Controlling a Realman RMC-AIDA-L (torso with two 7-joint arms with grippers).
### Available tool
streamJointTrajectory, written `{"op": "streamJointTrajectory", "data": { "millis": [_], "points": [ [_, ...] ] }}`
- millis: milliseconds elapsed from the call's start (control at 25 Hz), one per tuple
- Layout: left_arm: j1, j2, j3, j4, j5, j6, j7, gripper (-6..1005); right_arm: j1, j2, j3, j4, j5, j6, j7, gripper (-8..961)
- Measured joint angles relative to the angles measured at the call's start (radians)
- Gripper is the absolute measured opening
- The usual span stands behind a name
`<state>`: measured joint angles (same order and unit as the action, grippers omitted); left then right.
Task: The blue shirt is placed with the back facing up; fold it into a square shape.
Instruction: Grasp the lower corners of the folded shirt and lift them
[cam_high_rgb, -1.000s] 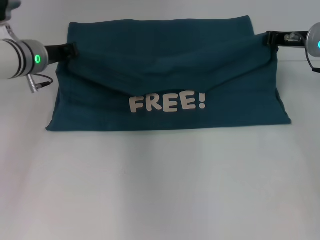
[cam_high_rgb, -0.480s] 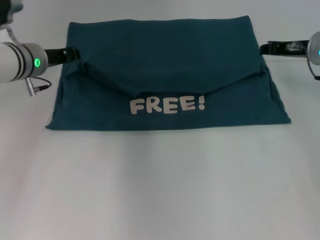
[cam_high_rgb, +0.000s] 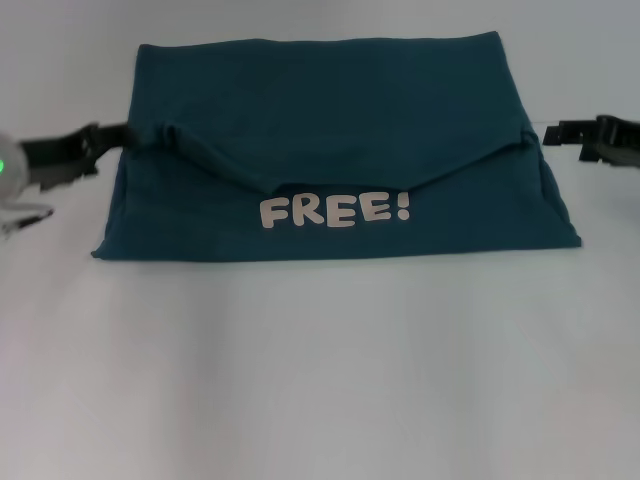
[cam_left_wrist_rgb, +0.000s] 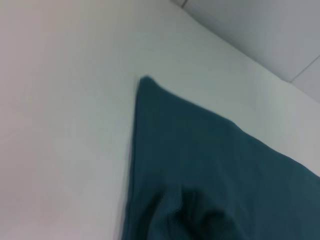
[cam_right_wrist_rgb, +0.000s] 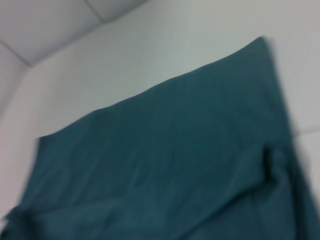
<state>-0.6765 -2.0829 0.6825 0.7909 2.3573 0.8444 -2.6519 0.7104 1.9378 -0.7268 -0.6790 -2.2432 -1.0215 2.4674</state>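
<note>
White table (cam_high_rgb: 320, 380): grippers (left (cam_high_rgb: 112, 137), right (cam_high_rgb: 552, 134)) flank blue shirt (cam_high_rgb: 330, 120).

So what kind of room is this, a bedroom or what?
Probably a robot test lab, not a bedroom: a bare white table, one blue shirt laid out, and a robot end effector either side.
</note>
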Motion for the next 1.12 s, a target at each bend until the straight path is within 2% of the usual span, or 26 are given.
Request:
{"op": "streamJointTrajectory", "data": {
  "millis": [80, 120, 160, 280, 440, 520, 720, 880, 1120],
  "points": [
    [0.035, 0.010, 0.000, 0.001, -0.049, 0.040, 0.010, 690, -0.070, 0.005, 0.025, -0.012, 0.105, -0.106, -0.045, 629],
    [0.059, 0.014, -0.001, 0.001, -0.074, 0.065, 0.022, 710, -0.131, 0.003, 0.049, 0.006, 0.205, -0.201, -0.103, 642],
    [0.075, 0.016, -0.009, 0.000, -0.086, 0.086, 0.037, 730, -0.131, 0.003, 0.049, 0.006, 0.205, -0.201, -0.103, 654],
    [0.094, 0.018, -0.056, -0.008, -0.101, 0.137, 0.116, 789, -0.200, -0.003, 0.091, 0.059, 0.331, -0.357, -0.198, 693],
    [0.095, 0.020, -0.084, -0.029, -0.134, 0.196, 0.361, 848, -0.259, -0.007, 0.145, 0.101, 0.403, -0.544, -0.322, 719],
    [0.094, 0.016, -0.069, -0.038, -0.131, 0.172, 0.452, 847, -0.279, -0.006, 0.156, 0.104, 0.401, -0.572, -0.350, 718],
    [0.094, 0.011, -0.014, -0.064, -0.124, 0.107, 0.513, 844, -0.287, -0.006, 0.156, 0.107, 0.396, -0.560, -0.363, 713],
    [0.090, 0.001, 0.028, -0.078, -0.102, 0.057, 0.512, 842, -0.288, -0.007, 0.157, 0.109, 0.396, -0.551, -0.367, 713],
    [0.085, 0.000, 0.036, -0.100, -0.100, 0.036, 0.510, 838, -0.284, -0.007, 0.158, 0.110, 0.398, -0.546, -0.367, 713]
  ]
}}
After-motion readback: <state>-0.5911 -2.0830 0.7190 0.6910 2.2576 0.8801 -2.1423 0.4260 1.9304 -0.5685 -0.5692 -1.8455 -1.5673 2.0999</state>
